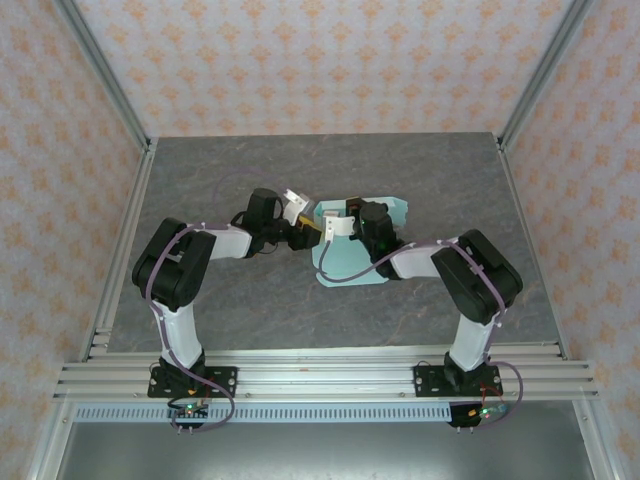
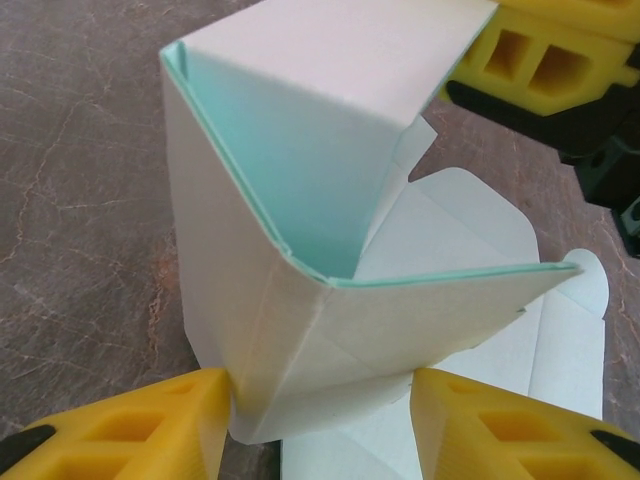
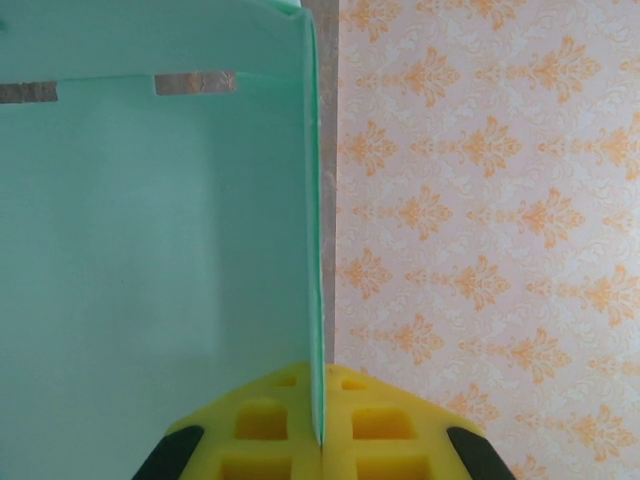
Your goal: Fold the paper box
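1. At the middle of the table (image 1: 200, 180), the paper box (image 1: 350, 265) sits half raised between the two arms.
2. Right claw (image 3: 321, 405): clenched on the edge of an upright wall.
3. Left claw (image 2: 320, 425): straddles a creased corner that points straight into it. Card touches both fingers; can't tell if it's squeezing.
4. Left arm looks best placed for that corner.
5. Thin matte card, mint inside, white outside, rounded tabs lying flat.

Nothing legible anywhere; no print, label, brand mark or number on the paper box (image 2: 300, 150), just plain mint and white card; merely a repeated orange ornament on the wallpaper (image 3: 480, 200), no lettering; bare grey marbling on the tabletop (image 1: 330, 170), unmarked.
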{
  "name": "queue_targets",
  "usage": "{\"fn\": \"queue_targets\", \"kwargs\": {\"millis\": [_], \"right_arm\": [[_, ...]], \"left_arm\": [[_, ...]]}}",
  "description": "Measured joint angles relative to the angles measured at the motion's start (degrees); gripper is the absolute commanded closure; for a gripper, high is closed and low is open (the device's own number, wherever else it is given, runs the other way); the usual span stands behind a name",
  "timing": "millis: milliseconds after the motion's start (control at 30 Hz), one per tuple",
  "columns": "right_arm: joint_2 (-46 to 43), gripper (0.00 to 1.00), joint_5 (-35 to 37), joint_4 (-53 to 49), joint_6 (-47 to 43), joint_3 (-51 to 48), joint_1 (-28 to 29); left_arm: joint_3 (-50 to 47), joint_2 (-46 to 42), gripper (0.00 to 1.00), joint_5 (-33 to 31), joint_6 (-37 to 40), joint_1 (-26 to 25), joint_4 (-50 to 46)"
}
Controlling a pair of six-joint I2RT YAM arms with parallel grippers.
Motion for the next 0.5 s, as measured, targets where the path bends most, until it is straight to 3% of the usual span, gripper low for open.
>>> {"fn": "queue_targets", "kwargs": {"millis": [500], "right_arm": [[-1.53, 1.00, 0.04, -2.38, 0.98, 0.13, 0.09]], "left_arm": [[-1.31, 0.17, 0.46, -0.74, -1.31, -0.02, 4.44]]}}
